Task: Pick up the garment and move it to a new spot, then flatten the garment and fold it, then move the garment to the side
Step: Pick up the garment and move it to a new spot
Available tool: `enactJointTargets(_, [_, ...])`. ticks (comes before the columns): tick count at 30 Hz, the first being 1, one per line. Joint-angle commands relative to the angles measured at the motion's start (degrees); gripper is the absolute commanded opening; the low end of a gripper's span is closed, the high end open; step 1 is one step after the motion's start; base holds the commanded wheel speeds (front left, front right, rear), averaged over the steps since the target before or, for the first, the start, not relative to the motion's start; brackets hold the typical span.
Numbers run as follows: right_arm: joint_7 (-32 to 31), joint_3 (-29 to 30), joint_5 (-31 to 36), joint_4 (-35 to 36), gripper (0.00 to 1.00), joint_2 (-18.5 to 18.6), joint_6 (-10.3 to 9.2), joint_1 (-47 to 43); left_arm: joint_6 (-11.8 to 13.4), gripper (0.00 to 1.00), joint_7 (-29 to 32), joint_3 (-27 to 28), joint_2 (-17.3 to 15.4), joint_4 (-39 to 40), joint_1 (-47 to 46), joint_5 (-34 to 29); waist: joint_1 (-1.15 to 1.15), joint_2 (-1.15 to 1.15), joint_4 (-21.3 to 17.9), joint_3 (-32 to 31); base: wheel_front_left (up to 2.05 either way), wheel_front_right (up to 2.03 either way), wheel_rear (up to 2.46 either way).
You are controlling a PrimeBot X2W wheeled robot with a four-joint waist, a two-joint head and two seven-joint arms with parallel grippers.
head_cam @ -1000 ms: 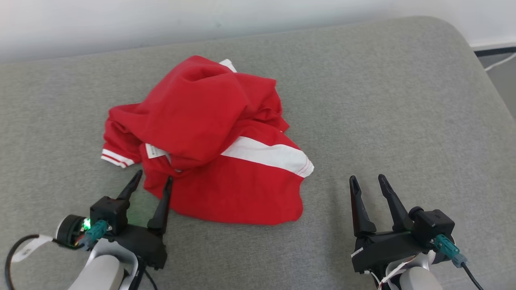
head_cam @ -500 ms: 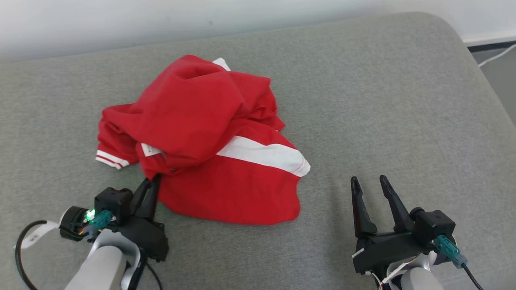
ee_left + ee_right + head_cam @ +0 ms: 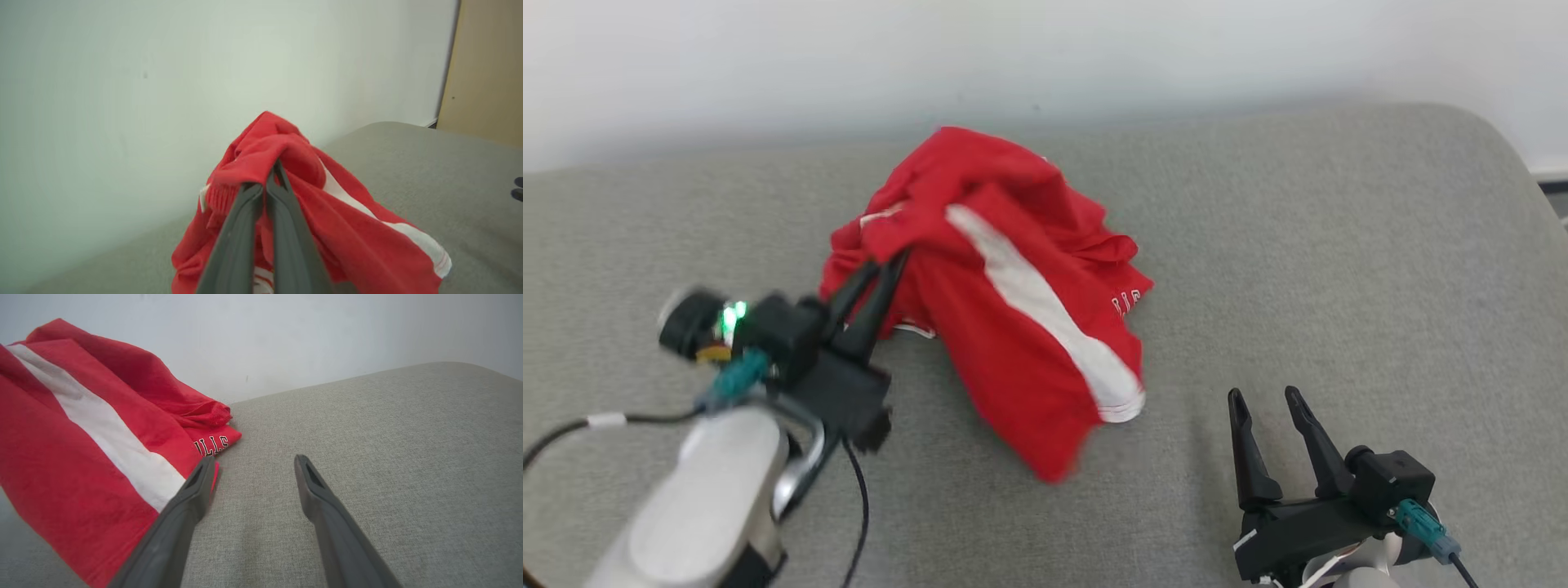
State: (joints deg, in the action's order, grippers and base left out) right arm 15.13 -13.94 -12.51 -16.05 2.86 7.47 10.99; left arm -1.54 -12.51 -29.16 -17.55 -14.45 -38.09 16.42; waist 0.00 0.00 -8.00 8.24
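Garment (image 3: 1029, 343), red with a white stripe, is pinched in the left claw (image 3: 890, 265). The two dark fingers are pressed together on a bunched fold beside a ribbed edge, clearest in the left wrist view (image 3: 276, 167). From that pinch the cloth drapes down and to the right. Its far end, with the black lettering (image 3: 210, 445), appears to rest on the grey cushion (image 3: 1339, 245). The right claw (image 3: 1264, 396) stands wide and holds nothing, with its near finger just beside the stripe's end (image 3: 254, 460).

The step in hand looks like the lift and carry to a new spot. It would go best with the pinch kept tight and the arm raised until the trailing cloth clears the cushion. The lift should be steady and straight up, so the heap does not drag or twist further.

Which part is gripped, collar or cuff, I cannot tell, nor how many layers lie between the fingers. The hanging lower corner is blurred in the head view. Folds cover the start of the lettering, and the garment's underside is hidden.
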Motion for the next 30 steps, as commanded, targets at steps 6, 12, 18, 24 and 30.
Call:
enactJointTargets(6, [0.1,0.0,-1.8,-0.3,1.00,0.0,0.04,-1.3,-2.3,0.00,4.6,-0.6,-1.9,3.9,-9.7,-1.7,0.00,0.00,1.3,-2.9,0.00,0.00,0.00])
enactJointTargets(12, [0.1,0.5,-2.7,-0.4,1.00,0.0,0.04,-1.1,-4.2,0.00,7.8,-1.2,-2.6,4.3,-17.5,-0.8,0.00,0.00,0.2,-3.4,0.00,0.00,0.00])
enactJointTargets(18, [0.1,0.8,-2.8,-0.6,1.00,0.0,0.04,-1.7,-5.1,0.00,8.8,-2.0,-2.6,2.8,-23.0,0.6,0.00,0.00,-0.3,-4.4,0.00,0.00,0.00])
enactJointTargets(24, [0.1,0.9,-2.9,-0.8,1.00,0.0,0.04,-2.5,-5.5,0.00,8.7,-2.7,-2.5,0.6,-28.5,1.7,0.00,0.00,-0.7,-5.6,0.00,0.00,0.00])
enactJointTargets(30, [0.1,1.0,-2.9,-0.7,1.00,0.0,0.04,-2.8,-5.7,0.00,7.8,-2.8,-2.4,-0.8,-30.6,3.1,0.00,0.00,-1.0,-6.0,0.00,0.00,0.00])
